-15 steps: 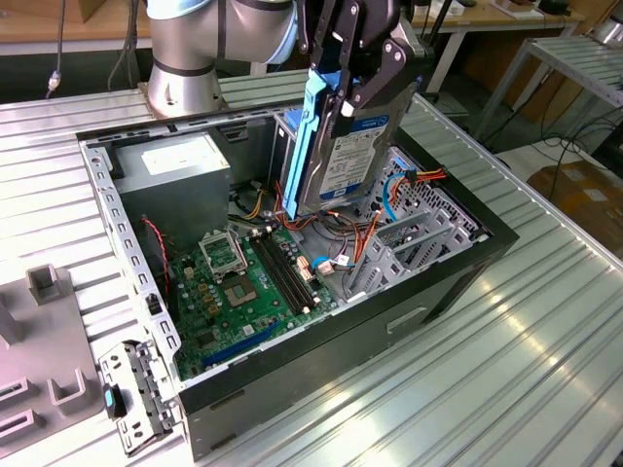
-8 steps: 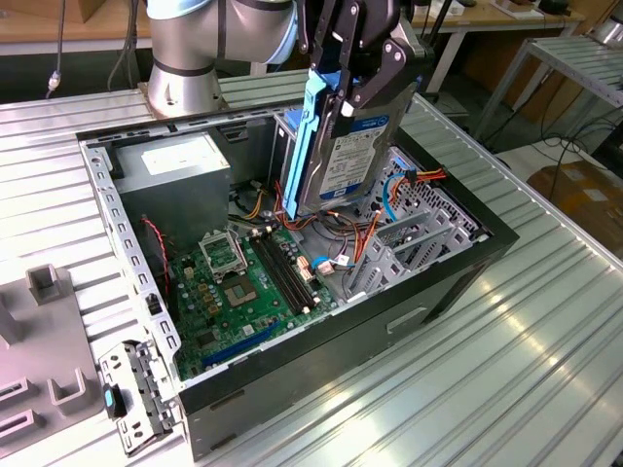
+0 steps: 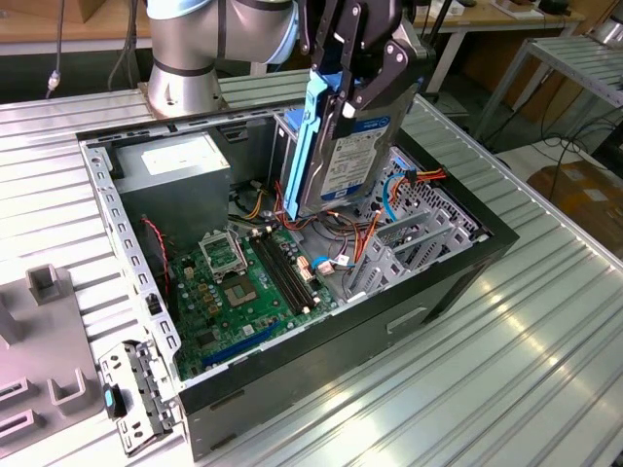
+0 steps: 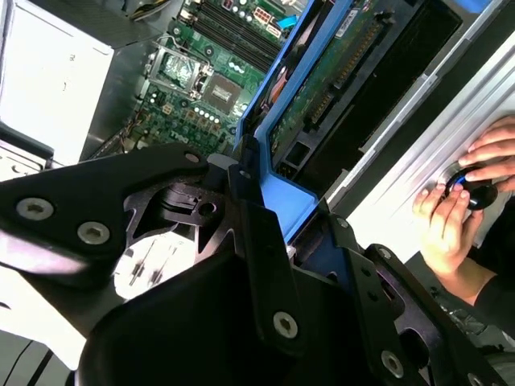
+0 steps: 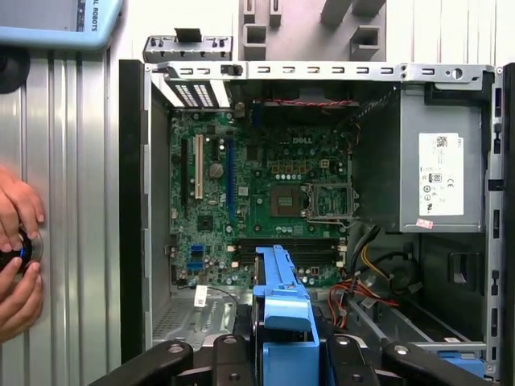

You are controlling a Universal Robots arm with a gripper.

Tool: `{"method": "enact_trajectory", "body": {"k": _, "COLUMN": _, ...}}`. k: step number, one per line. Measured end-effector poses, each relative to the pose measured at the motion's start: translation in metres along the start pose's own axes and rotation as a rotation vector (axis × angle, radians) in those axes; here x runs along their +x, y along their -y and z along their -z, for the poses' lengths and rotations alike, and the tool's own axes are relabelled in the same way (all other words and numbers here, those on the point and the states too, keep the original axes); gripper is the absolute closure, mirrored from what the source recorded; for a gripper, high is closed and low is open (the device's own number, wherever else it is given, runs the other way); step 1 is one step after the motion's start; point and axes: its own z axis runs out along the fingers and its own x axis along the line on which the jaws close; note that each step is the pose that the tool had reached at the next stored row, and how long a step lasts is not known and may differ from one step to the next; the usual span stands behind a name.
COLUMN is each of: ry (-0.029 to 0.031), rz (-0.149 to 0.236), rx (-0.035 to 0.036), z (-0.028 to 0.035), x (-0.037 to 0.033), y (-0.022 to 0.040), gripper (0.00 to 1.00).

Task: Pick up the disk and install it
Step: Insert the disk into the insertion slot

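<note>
One flat, rectangular silver metal hard drive with a white-and-blue label and bright blue plastic carrier rails, the disk (image 3: 355, 156), hangs on edge over the open black computer case (image 3: 458, 282). The black two-fingered gripper (image 3: 358, 76) has its jaws closed on the disk's upper end, against the rails. The label is turned toward the exterior camera and the long body points down into the case. Gripping one end probably leaves the other end free to go into the grey perforated drive cage (image 3: 419, 233), which sits just below, toward the exterior view's right. The disk's lower edge is near the red and orange cables (image 3: 365, 229); whether it touches them I cannot tell. The green motherboard (image 5: 265, 185) and grey power-supply box (image 5: 434, 169) lie off to the side. Beside the case, a person's hands (image 5: 20, 209) rest on a small round knob (image 5: 22, 252).
</note>
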Motion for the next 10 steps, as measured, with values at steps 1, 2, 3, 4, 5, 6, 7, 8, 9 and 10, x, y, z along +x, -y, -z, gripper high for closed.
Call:
{"method": "enact_trajectory", "body": {"k": 1, "ry": 0.0, "rz": 0.0, "rx": 0.0, "z": -0.0007, "x": 0.0015, "y": 0.0013, "gripper": 0.63}}
{"method": "enact_trajectory", "body": {"k": 2, "ry": 0.0002, "rz": 0.0, "rx": 0.0001, "z": -0.0012, "x": 0.0022, "y": 0.0043, "gripper": 0.63}}
{"method": "enact_trajectory", "body": {"k": 3, "ry": 0.0, "rz": 0.0, "rx": 0.0, "z": -0.0017, "x": 0.0028, "y": 0.0096, "gripper": 0.63}}
{"method": "enact_trajectory", "body": {"k": 4, "ry": -0.0001, "rz": 0.0, "rx": 0.0, "z": -0.002, "x": 0.0029, "y": 0.0122, "gripper": 0.63}}
{"method": "enact_trajectory", "body": {"k": 5, "ry": 0.0, "rz": 0.0, "rx": 0.0, "z": -0.0023, "x": 0.0031, "y": 0.0148, "gripper": 0.63}}
{"method": "enact_trajectory", "body": {"k": 6, "ry": 0.0, "rz": 0.0, "rx": 0.0001, "z": -0.0027, "x": 0.0036, "y": 0.018, "gripper": 0.63}}
{"method": "enact_trajectory", "body": {"k": 7, "ry": 0.0, "rz": 0.0, "rx": 0.0, "z": -0.0032, "x": 0.0049, "y": 0.0188, "gripper": 0.63}}
{"method": "enact_trajectory", "body": {"k": 8, "ry": -0.0001, "rz": 0.0, "rx": 0.0, "z": -0.0035, "x": 0.0067, "y": 0.0189, "gripper": 0.63}}
{"method": "enact_trajectory", "body": {"k": 9, "ry": 0.0001, "rz": 0.0, "rx": 0.0, "z": -0.004, "x": 0.0108, "y": 0.0189, "gripper": 0.63}}
{"method": "enact_trajectory", "body": {"k": 10, "ry": 0.0, "rz": 0.0, "rx": 0.0, "z": -0.0043, "x": 0.0145, "y": 0.019, "gripper": 0.63}}
